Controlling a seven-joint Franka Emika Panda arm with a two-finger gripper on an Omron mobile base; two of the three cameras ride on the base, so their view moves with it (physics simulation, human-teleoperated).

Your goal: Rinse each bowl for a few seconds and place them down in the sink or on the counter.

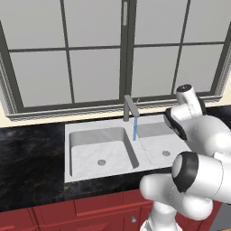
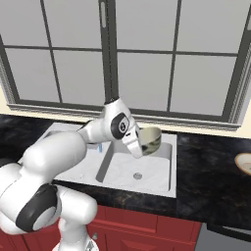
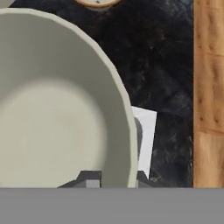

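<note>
The gripper (image 3: 114,178) is pinching a bowl (image 2: 150,140) by its rim, above the sink (image 2: 166,184). Water is running beside it (rinsing looks unfinished); a second bowl (image 2: 244,163) is waiting beyond.

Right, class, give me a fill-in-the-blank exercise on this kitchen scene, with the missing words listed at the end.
1. The gripper is shut on a pale ____, held tilted above the sink's right basin.
2. A thin blue stream of ____ runs down from the faucet.
3. The sink has ____ basins, each with a round drain.
4. A second bowl sits on the black ____ to the right of the sink.

Missing words: bowl; water; two; counter
</note>
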